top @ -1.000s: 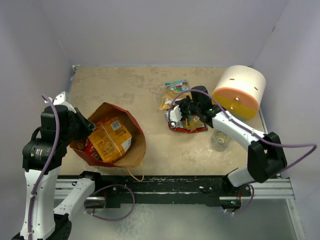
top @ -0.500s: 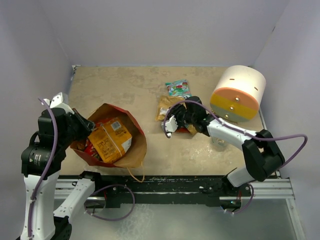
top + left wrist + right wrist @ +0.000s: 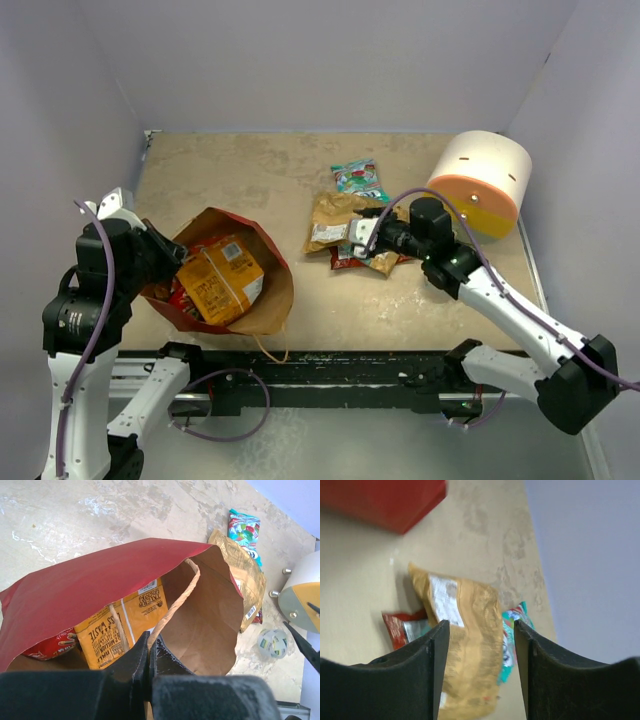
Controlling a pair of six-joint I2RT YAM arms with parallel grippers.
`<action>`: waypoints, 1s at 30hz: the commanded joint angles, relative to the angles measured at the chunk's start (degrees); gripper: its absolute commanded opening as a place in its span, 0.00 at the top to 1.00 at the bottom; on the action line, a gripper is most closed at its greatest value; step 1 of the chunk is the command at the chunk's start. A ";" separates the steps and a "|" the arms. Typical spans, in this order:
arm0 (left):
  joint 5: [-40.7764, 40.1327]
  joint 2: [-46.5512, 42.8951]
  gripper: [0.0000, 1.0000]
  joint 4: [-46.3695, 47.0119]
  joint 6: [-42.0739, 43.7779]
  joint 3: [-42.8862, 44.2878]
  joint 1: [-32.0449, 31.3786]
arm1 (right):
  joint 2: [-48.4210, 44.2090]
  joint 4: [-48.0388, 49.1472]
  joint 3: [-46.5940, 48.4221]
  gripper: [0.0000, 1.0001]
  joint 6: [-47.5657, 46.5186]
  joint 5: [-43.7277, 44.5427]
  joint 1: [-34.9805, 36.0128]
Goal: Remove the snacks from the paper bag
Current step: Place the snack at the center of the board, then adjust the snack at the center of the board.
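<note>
The paper bag (image 3: 272, 290), red outside and brown inside, lies on its side at the left with its mouth open. An orange snack packet (image 3: 222, 278) and a red one (image 3: 184, 296) sit inside it. My left gripper (image 3: 149, 640) is shut on the bag's string handle (image 3: 177, 602). On the table to the right lie a tan-gold packet (image 3: 332, 215), a red and silver packet (image 3: 350, 261) and a teal packet (image 3: 357, 178). My right gripper (image 3: 368, 238) hangs open well above the gold packet (image 3: 470, 645), holding nothing.
A white cylinder with an orange-yellow band (image 3: 480, 180) stands at the back right, close to my right arm. A small clear jar lies in front of it. Walls close in the table at the back and on both sides.
My right gripper has opened and risen; the gold packet now lies loose on the table. The left gripper and the bag have not moved.
</note>
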 commanded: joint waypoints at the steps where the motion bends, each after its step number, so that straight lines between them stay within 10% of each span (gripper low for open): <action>1: -2.16 -1.28 1.00 0.97 -3.11 -1.04 -0.24 | -0.53 24.76 -2.76 0.42 36.48 5.22 -0.01; 8: -2.09 -1.27 1.00 0.23 -6.00 -0.95 -0.28 | 17.91 17.75 13.82 0.44 59.86 12.14 0.07; 17: -3.95 -2.84 1.00 -1.57 -8.43 0.74 -0.27 | 38.70 -8.76 38.11 0.45 60.71 12.47 0.81; 30: -4.82 -0.35 1.00 -1.67 -6.28 3.54 -0.29 | 60.87 -36.59 64.85 0.42 57.75 42.62 8.39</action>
